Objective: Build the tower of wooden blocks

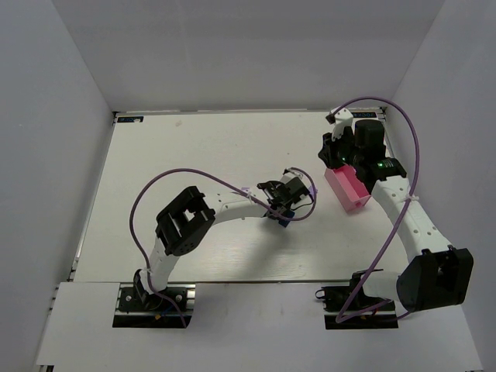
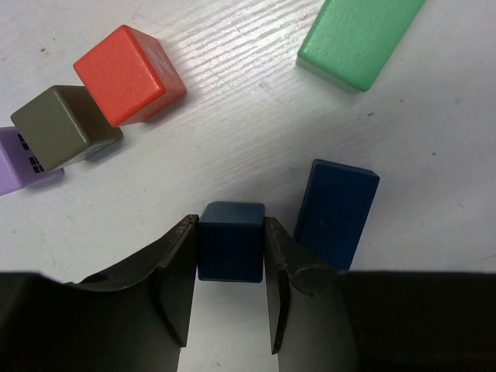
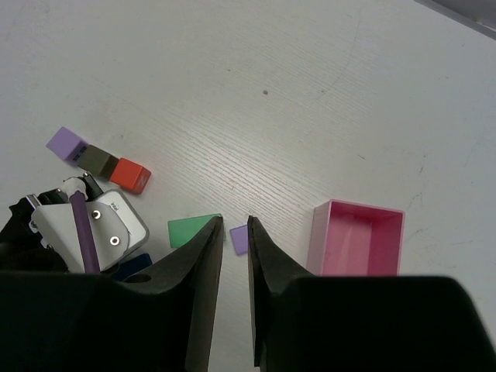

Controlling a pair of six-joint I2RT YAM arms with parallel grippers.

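Observation:
My left gripper (image 2: 230, 225) is shut on a dark blue cube (image 2: 230, 240) that rests on the white table. A dark blue brick (image 2: 335, 213) lies just right of it and a green brick (image 2: 358, 39) lies farther off. To the left, a red cube (image 2: 128, 74), a brown cube (image 2: 62, 125) and a purple block (image 2: 19, 163) sit in a row. The wood blocks all lie singly; no tower is in view. My right gripper (image 3: 235, 219) hovers high with its jaws a little apart and nothing between them. Below it lies a small purple block (image 3: 239, 239).
A pink rectangular tray (image 1: 346, 188) stands on the table right of the blocks, under my right wrist; its inside (image 3: 360, 205) holds nothing. The left arm's wrist (image 1: 280, 208) covers most blocks in the top view. White walls enclose the table.

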